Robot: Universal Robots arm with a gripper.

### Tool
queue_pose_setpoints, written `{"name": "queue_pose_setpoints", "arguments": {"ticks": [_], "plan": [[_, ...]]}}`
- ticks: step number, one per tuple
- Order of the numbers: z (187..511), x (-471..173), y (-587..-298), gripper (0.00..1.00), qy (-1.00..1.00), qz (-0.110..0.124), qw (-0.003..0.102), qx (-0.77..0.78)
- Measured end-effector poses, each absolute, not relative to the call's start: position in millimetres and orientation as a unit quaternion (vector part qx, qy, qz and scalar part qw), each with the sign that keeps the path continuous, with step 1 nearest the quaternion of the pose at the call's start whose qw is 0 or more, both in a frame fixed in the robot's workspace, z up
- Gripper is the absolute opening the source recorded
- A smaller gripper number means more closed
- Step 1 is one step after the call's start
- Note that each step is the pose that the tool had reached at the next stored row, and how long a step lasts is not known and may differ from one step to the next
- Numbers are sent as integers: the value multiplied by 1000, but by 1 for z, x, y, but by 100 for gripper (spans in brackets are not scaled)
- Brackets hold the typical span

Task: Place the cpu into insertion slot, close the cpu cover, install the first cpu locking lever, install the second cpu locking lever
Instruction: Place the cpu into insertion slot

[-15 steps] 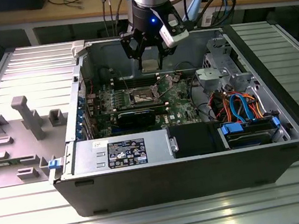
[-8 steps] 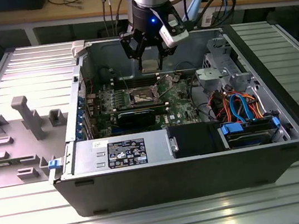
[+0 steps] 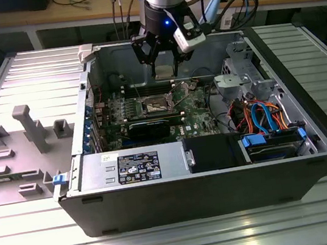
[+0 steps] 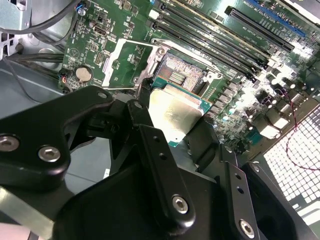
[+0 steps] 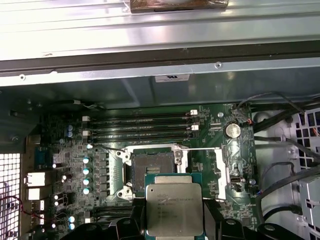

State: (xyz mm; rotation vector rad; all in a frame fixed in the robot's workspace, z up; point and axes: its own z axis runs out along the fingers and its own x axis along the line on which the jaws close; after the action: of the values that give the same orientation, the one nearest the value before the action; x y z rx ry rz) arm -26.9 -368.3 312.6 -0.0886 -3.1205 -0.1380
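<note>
Your black claw [image 3: 164, 67], upper centre of the exterior view, is clenched on the small flat silver-grey square cpu [image 5: 174, 210]. The cpu hangs near the dark-centred square insertion slot [image 5: 152, 167], not seated in it. The thin silver cpu cover [image 5: 220, 170] lies flipped open beside the slot.

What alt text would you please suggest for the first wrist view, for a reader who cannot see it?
The gripper holds the cpu, silver top facing the camera, over a green motherboard. Past it the insertion slot is bare, with the cpu cover swung open beside it and long memory slots further on.
</note>
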Motion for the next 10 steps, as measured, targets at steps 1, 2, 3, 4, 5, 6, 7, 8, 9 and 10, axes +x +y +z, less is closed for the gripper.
{"name": "queue_pose_setpoints", "arguments": {"ticks": [1,2,3,4,5,6,7,8,9,10], "plan": [[313,-27,-368,55,-999,-44,8,-29],[313,-27,-368,55,-999,-44,8,-31],[312,-27,-368,55,-998,-44,8,-32],[312,-27,-368,55,-998,-44,8,-34],[312,-27,-368,55,-998,-44,8,-35],[312,-27,-368,55,-998,-44,8,-37],[312,-27,-368,55,-998,-44,8,-40],[312,-27,-368,55,-998,-44,8,-42],[312,-27,-368,55,-998,-44,8,-43],[312,-27,-368,55,-998,-44,8,-44]]}}
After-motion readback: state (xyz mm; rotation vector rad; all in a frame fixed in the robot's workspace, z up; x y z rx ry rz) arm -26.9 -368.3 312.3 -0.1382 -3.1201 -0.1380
